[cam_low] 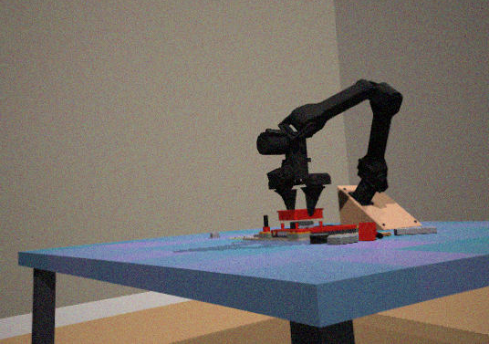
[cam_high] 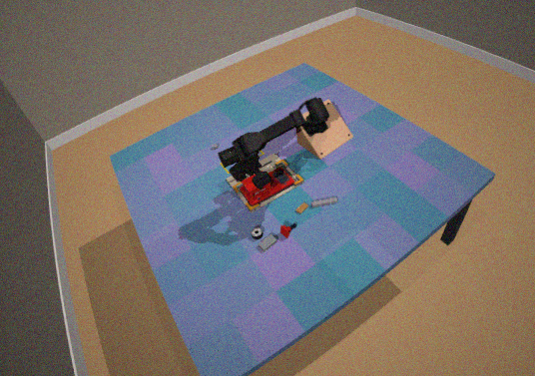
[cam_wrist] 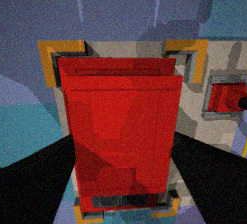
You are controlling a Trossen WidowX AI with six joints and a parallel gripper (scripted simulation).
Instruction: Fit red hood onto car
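My gripper (cam_low: 301, 211) (cam_wrist: 123, 136) is shut on the red hood (cam_low: 292, 214) (cam_wrist: 121, 135), with a finger on each long side. The hood is roughly level, just above the red chassis (cam_high: 286, 186) (cam_low: 339, 228) (cam_wrist: 116, 63), and looks lined up with it in the wrist view. In the exterior view a gap shows under the hood, with a peg (cam_low: 283, 225) and another peg (cam_low: 320, 224) below its underside and the grey engine block (cam_low: 305, 223) between them. The chassis lies in the jig (cam_high: 298, 180) (cam_wrist: 61, 46). The hood hides the other pegs and the corner holes in the wrist view.
Beside the chassis, a red piece with a black post (cam_low: 265, 222) (cam_wrist: 229, 97) stands in a jig pocket. A wheel (cam_high: 257, 232), grey block (cam_high: 267, 242), red part (cam_high: 285, 231), orange block (cam_high: 301, 207) and grey bar (cam_high: 324, 201) lie in front. The wooden arm base (cam_high: 331, 134) is behind.
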